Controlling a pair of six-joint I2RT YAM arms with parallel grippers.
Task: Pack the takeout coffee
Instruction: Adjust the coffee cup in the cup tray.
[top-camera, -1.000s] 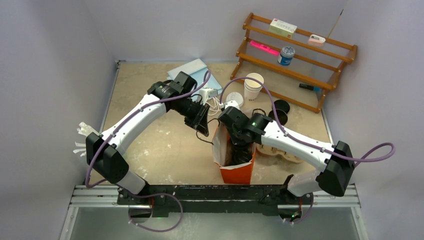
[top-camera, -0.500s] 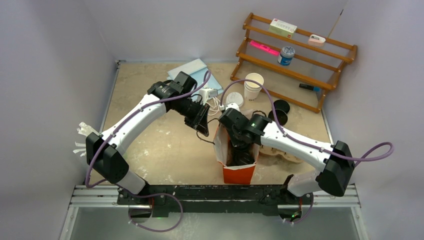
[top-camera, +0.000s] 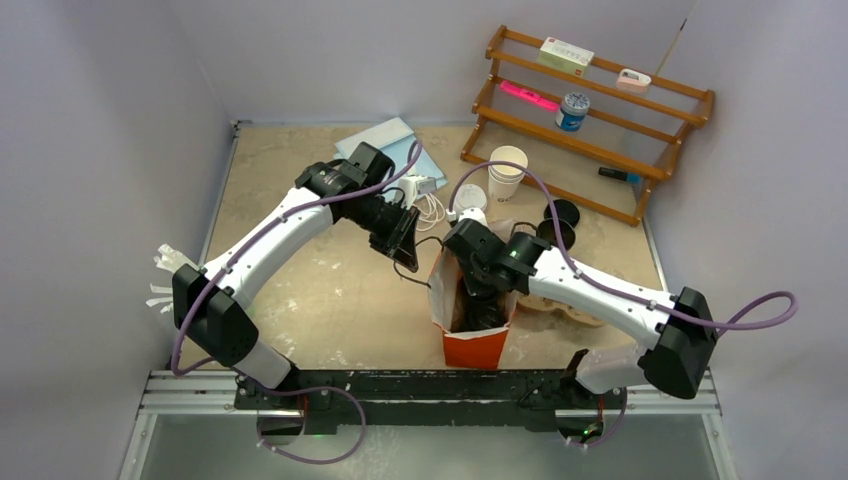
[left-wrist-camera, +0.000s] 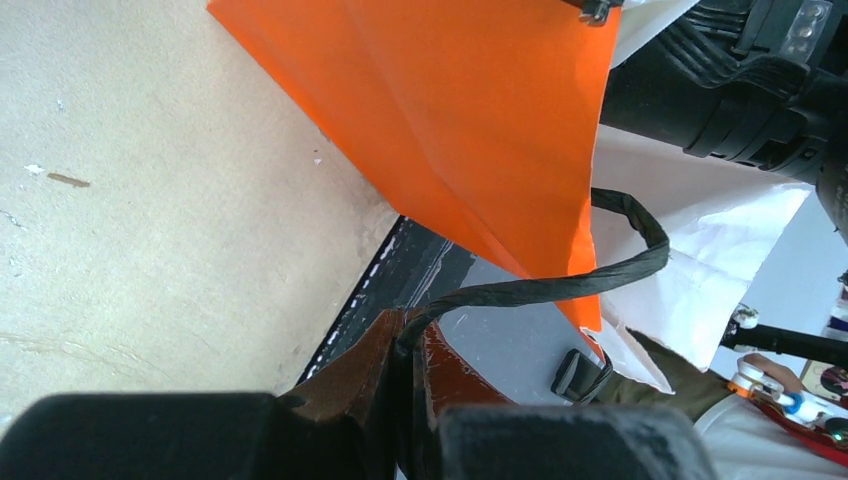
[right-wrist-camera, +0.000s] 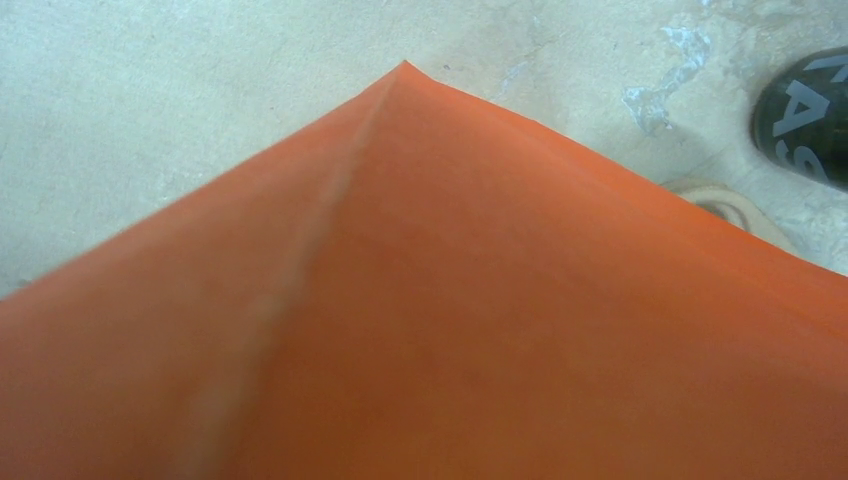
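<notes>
1. An orange paper bag (top-camera: 470, 345) stands open on the table (top-camera: 300, 200), near the arms' bases.
2. The left gripper (left-wrist-camera: 405, 395) is clenched on the bag's black twisted handle (left-wrist-camera: 560, 285), at the bag's left rim.
3. The right gripper (top-camera: 480, 298) reaches down inside the bag, jaws closed; whether they pinch anything cannot be told.
4. A black paper cup (right-wrist-camera: 805, 105) with white print sits on the table outside the bag, near its far right corner.

Black paper cup (right-wrist-camera: 806, 112): white print cut off at frame edge, only "AS" legible. Labels on wooden rack (top-camera: 600, 125) too small to read.
</notes>
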